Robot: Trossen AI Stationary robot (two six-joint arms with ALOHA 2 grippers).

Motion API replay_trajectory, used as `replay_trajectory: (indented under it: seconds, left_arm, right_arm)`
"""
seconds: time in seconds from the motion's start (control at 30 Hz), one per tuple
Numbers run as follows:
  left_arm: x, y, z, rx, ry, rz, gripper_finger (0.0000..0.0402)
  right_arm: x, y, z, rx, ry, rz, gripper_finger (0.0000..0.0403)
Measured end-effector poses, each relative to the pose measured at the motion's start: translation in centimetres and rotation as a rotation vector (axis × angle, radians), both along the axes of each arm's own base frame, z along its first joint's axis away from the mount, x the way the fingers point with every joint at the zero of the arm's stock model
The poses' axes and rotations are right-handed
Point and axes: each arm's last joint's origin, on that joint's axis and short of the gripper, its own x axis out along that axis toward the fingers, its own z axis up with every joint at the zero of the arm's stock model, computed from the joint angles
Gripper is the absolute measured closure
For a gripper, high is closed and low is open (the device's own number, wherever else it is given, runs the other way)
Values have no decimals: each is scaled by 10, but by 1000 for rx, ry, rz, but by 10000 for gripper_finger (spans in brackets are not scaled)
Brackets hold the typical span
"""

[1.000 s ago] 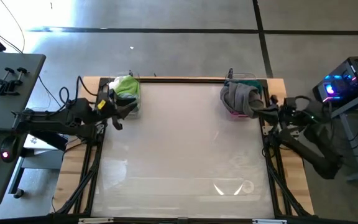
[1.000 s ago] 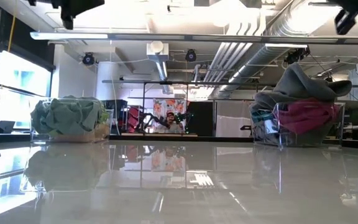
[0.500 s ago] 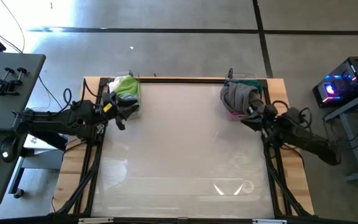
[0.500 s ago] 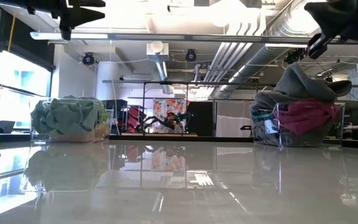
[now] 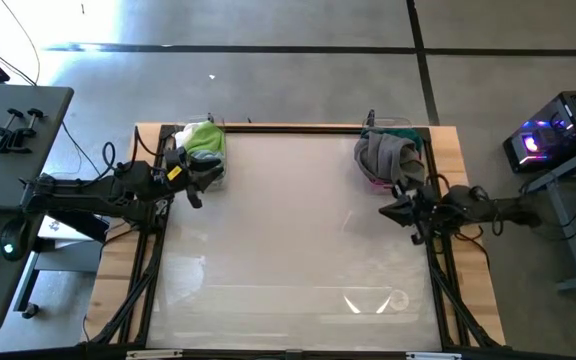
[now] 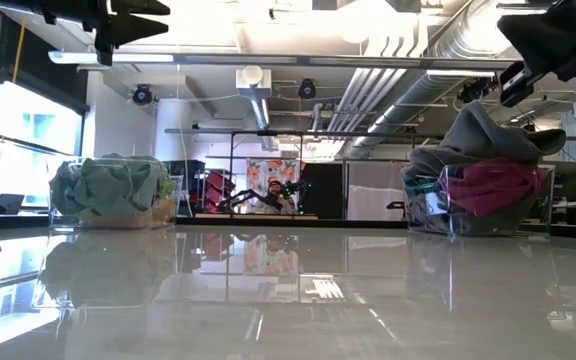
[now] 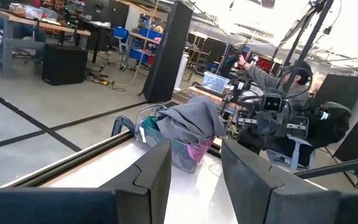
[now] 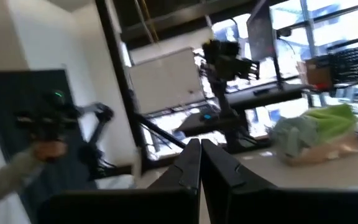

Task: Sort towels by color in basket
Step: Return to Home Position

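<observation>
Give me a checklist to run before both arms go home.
1. Left hand empty: ok, open, nothing in it.
2. Right hand empty: ok, shut on nothing.
3. Table free of stray towels: ok, none shows.
4. Grey towel seated in right bin: ok, though heaped above the rim.
5. Right hand apart from that bin: ok in the high view.
6. Person beyond the table out of arm reach: ok.
</observation>
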Motion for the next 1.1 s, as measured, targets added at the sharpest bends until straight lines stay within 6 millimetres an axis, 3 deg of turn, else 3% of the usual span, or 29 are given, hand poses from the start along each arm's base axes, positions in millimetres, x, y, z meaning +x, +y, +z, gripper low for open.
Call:
replay_trajectory:
  seconds: [0.2,0.5,0.63,0.77,0.87,1.1]
  left_arm:
    - [2,0,-1,0,12,0,275]
    - [8,0,-5,2,43,-1,275]
    - [15,-4,-10,83,62,-66,275]
    - [19,-16,-27,249,-36,-212,275]
    - [14,-20,-46,280,-122,-228,281]
    - [-3,-20,-97,231,-126,-262,349]
  right_arm:
    - [2,0,-8,-37,86,-103,403]
    - [4,1,-21,-69,202,-77,403]
    - [4,1,-25,-75,239,-77,402]
    - [4,1,-25,-53,240,-74,402]
    - [4,1,-25,-49,241,-74,402]
    - [4,1,-25,-49,240,-74,402]
